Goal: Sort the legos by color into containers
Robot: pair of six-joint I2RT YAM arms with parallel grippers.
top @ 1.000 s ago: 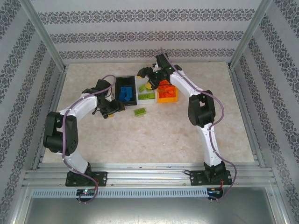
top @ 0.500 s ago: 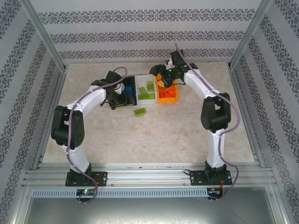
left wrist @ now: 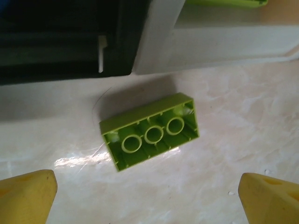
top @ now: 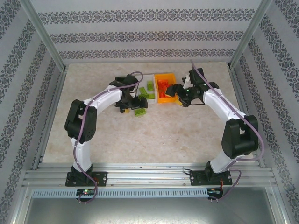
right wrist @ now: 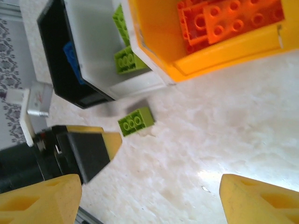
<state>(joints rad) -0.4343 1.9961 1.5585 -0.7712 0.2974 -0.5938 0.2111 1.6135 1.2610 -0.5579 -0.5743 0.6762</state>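
Your left gripper (left wrist: 149, 198) hangs spread over the stray green lego (left wrist: 149, 136), ready to pinch it; right gripper (right wrist: 149, 203) spread, empty.

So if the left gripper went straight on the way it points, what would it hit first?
Probably the lime green brick lying upside down on the table, centred ahead of the left gripper.

Bright even light, soft glare

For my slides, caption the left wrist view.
Open left end effector over a lime green lego, hollow underside showing, just outside the white bin.
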